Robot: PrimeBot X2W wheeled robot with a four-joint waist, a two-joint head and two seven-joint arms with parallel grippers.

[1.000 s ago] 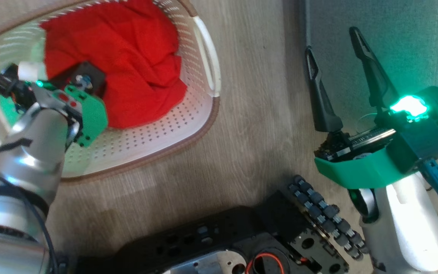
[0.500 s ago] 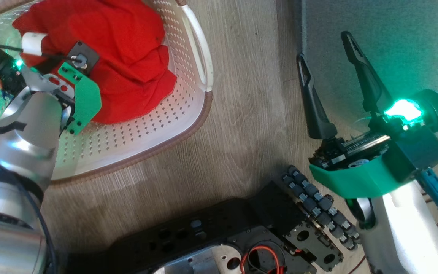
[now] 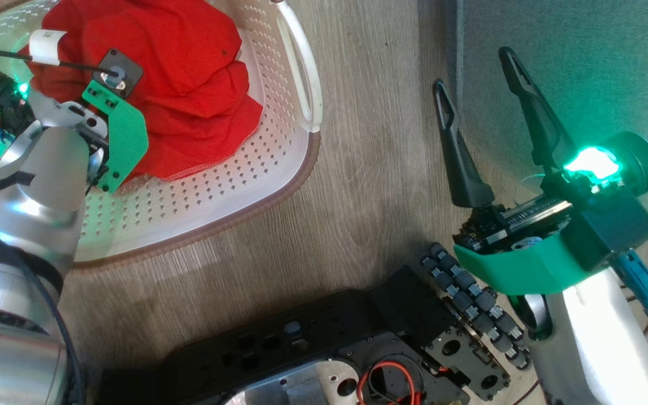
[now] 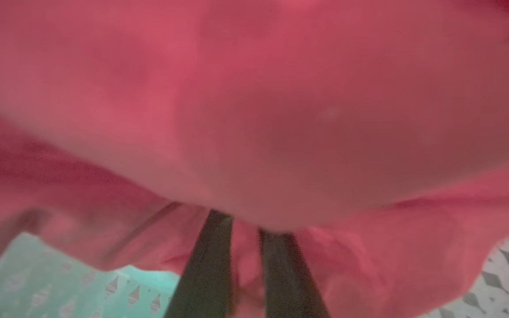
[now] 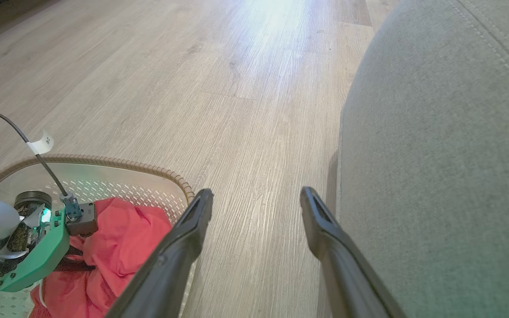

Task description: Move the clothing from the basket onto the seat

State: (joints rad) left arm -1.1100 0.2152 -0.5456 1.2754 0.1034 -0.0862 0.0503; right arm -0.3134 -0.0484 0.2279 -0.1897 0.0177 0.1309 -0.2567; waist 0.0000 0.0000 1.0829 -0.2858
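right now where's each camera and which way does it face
Head view: on the head, looking down at the basket, the floor and the seat; left forearm, right claw and base show.
Left wrist view: on the left wrist, close against the clothing; left claw shut on it.
Right wrist view: on the right wrist, facing along the floor beside the seat; open right claw.
Shared: head and right wrist views both show basket, clothing, seat.
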